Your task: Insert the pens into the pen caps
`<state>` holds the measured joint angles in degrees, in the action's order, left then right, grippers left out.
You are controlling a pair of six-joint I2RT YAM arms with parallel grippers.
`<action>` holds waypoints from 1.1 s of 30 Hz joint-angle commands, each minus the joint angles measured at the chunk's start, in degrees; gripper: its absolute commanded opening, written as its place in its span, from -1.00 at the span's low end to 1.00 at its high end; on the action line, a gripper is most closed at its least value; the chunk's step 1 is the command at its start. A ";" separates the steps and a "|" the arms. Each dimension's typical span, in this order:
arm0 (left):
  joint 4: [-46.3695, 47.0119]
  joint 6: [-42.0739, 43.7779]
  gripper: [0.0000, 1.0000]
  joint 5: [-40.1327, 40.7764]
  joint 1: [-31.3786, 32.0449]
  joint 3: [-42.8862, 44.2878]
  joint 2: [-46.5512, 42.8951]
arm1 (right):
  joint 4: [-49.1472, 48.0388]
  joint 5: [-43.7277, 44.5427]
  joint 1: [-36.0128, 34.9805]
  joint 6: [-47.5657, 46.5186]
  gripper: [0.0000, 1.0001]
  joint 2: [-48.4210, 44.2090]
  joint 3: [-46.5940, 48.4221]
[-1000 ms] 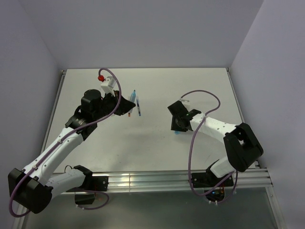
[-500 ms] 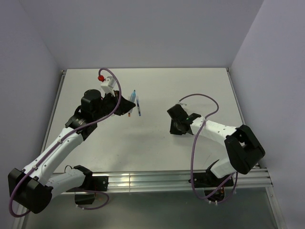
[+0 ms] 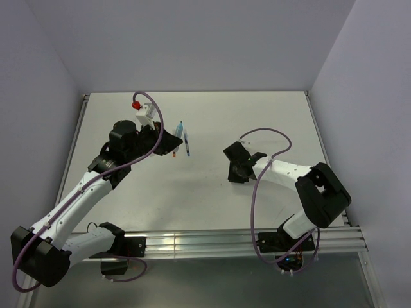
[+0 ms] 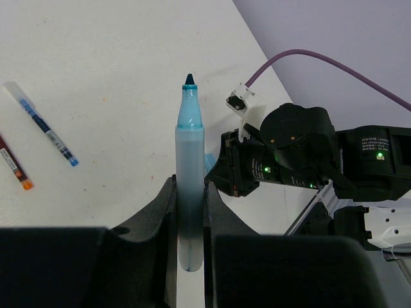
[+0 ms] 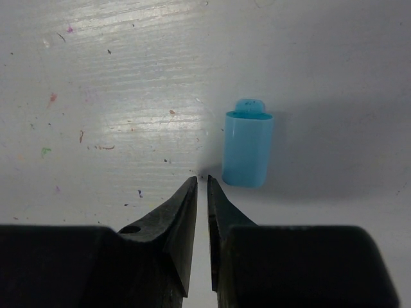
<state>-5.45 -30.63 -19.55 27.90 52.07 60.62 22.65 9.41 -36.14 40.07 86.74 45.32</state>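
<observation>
the light blue cap [image 5: 247, 149] lies on the table [image 5: 96, 77] just beside the right gripper [image 5: 200, 179], at one o'clock, long axis twelve-to-six. it sits outside the jaws, which are pinched nearly together on nothing. the left gripper [image 4: 191, 187] clamps the light blue marker [image 4: 189, 141], tip at twelve — the right arm is nearer the cap.

Table [image 3: 212, 122]: cap [image 5: 247, 149], blue pen [image 4: 40, 123], red pen [image 4: 13, 163]
</observation>
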 commanded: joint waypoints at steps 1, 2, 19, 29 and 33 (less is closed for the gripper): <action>0.71 1.19 -0.99 0.13 0.05 2.07 -0.68 | -1.65 1.75 -0.33 0.97 -0.62 0.01 0.47; 0.71 1.10 -0.99 0.13 0.05 2.07 -0.77 | -1.56 2.01 -0.33 0.97 -0.62 0.01 0.21; 0.80 1.10 -0.99 -0.14 -0.04 2.07 -0.59 | 0.02 4.21 -0.25 1.67 -0.62 -1.84 -1.90; 0.88 1.01 -0.99 -0.31 -0.04 1.98 -0.50 | 0.73 5.27 0.28 1.76 -0.62 -2.89 -3.31; 0.88 1.01 -0.99 -0.49 -0.04 1.98 -0.33 | 0.72 5.53 0.63 1.67 -0.62 -3.07 -3.66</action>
<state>-5.45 -30.63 -19.59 27.90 52.07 60.62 23.09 12.69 -35.94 41.10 85.30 42.63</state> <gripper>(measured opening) 0.167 0.190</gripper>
